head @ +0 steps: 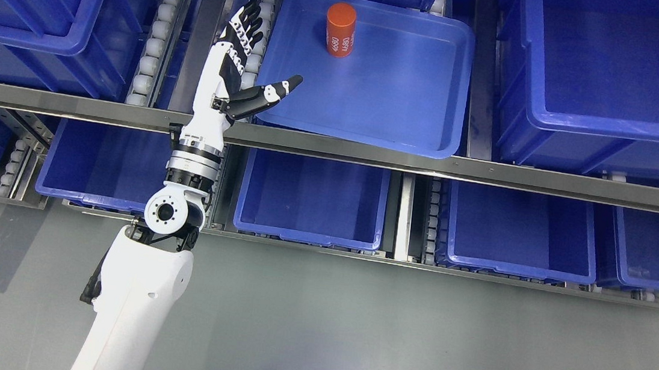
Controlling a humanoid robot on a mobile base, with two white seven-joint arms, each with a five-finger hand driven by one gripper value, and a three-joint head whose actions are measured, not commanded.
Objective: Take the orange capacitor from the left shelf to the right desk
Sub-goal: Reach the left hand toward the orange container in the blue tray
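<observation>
Left hand (241, 62) is spread wide and holds nothing, its fingers (250, 20) pointing up over the tray's near-left rim and the thumb jutting across the tray (411, 90). Up and to the right of the thumb, the orange capacitor (340, 29) stands upright on the tray, apart from the hand. A sideways brush could likely topple the cylinder and send it rolling. Nothing else lies on the tray, and the bin (313, 201) below the hand looks empty.

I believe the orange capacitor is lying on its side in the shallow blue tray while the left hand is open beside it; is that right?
Not quite: the head view shows the orange capacitor standing upright in the shallow blue tray. The left hand is open beside it.
</observation>
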